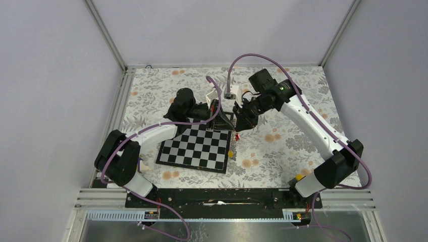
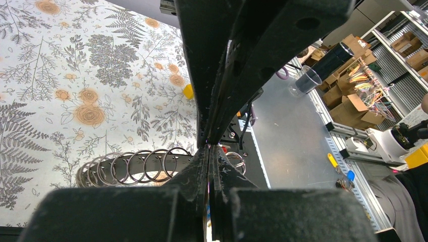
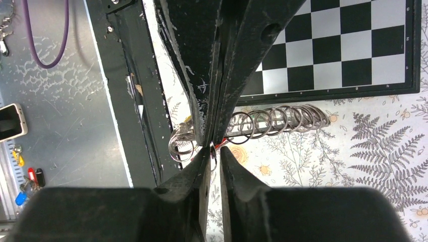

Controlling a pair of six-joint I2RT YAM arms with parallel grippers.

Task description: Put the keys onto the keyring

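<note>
Worktop (image 1: 287, 151) has a floral cloth over it, grey ferns and orange flowers all over. A black-and-silver chessboard (image 1: 197, 147) lies flat on the cloth, left of the middle and turned a bit off square. Plain grey walls (image 1: 50, 101) close it in, with aluminium posts (image 1: 106, 35) running up at the far corners. Along the near edge there's a black mounting rail (image 1: 217, 196), then a bare grey metal sheet (image 2: 292, 126). Out in the room, shelving holds a jumble of cardboard boxes (image 2: 353, 45), and a black tube (image 2: 330, 58) sits near them.
</note>
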